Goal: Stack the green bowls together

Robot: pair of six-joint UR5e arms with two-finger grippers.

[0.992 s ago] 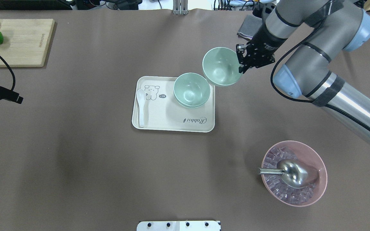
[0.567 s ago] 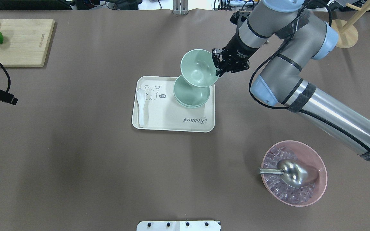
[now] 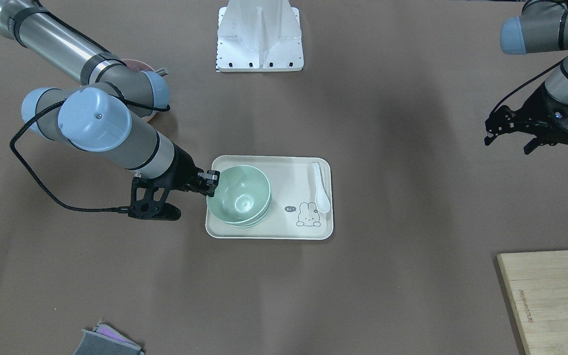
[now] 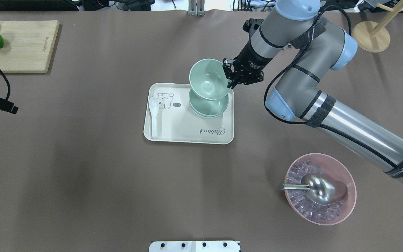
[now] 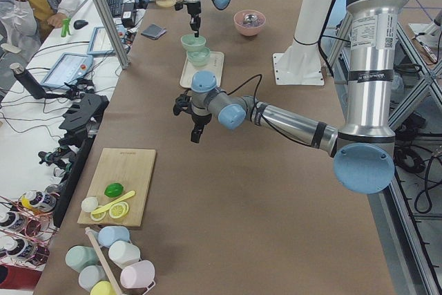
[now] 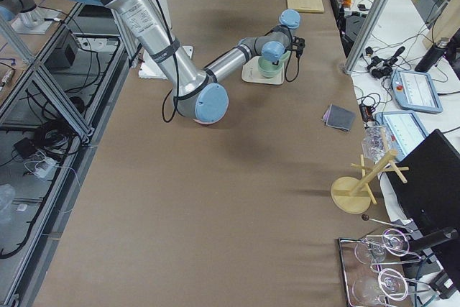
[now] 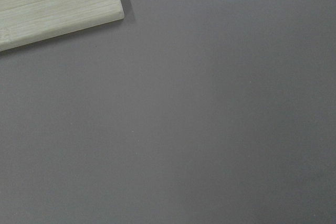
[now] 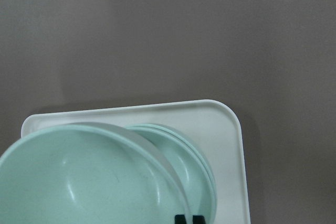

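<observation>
Right pincer (image 4: 228, 75) clamped on rim of one green bowl (image 4: 206, 79). Bowl held slightly tilted, directly over two nested green bowls (image 4: 211, 107) in corner of cream tray (image 4: 187, 134). Can't tell if it touches stack. Left pincer (image 3: 507, 141) well apart, fingers spread, empty, above brown worktop (image 4: 82, 175).

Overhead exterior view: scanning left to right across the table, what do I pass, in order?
From the left: wooden cutting board → white spoon → held green bowl → right claw → pink bowl.
</observation>
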